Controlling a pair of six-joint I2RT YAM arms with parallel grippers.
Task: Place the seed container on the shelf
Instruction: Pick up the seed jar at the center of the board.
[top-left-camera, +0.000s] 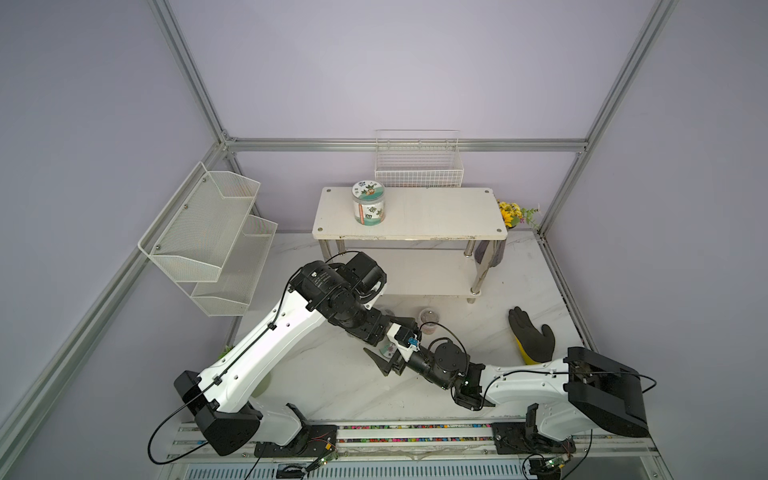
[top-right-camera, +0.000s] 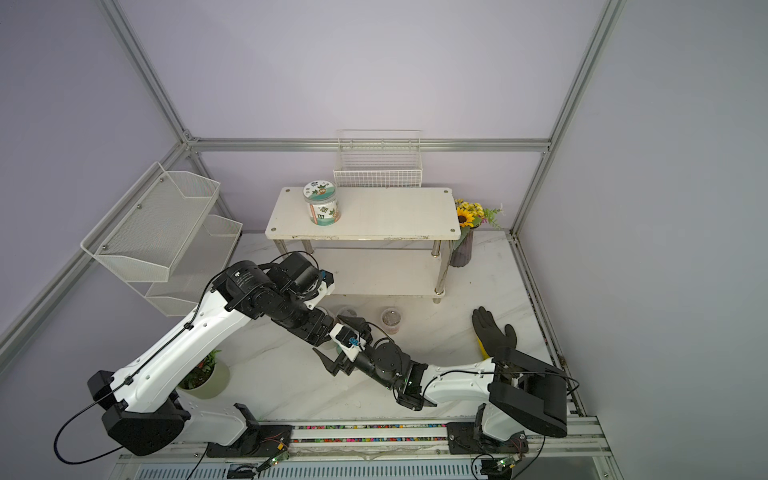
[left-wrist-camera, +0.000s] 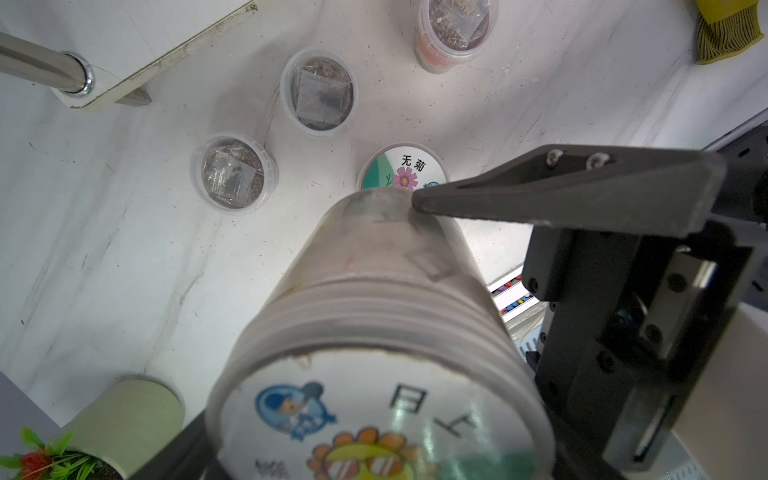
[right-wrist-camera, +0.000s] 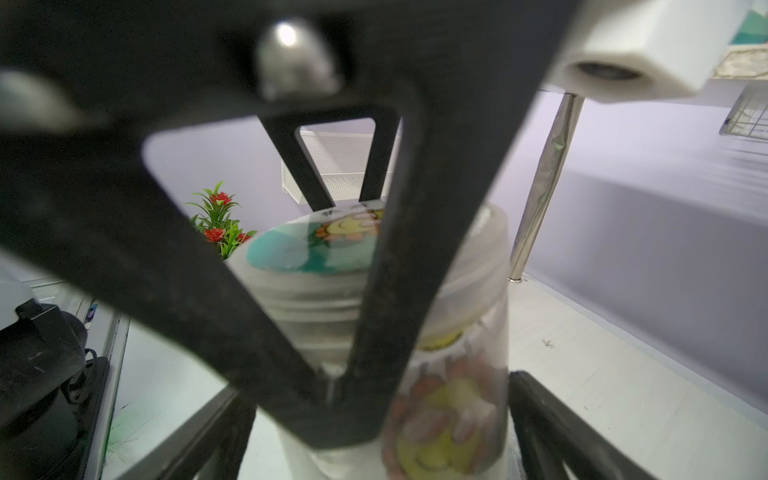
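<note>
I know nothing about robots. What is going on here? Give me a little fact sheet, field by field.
Held item: seed container, sunflower lid, upright
Left gripper: closed on it, reaching down over the lid
Right gripper: open, a finger on either side of it
Shelf: one printed jar on the top board
Table: four more small tubs near the shelf's foot
Status: container not yet on the shelf
</note>
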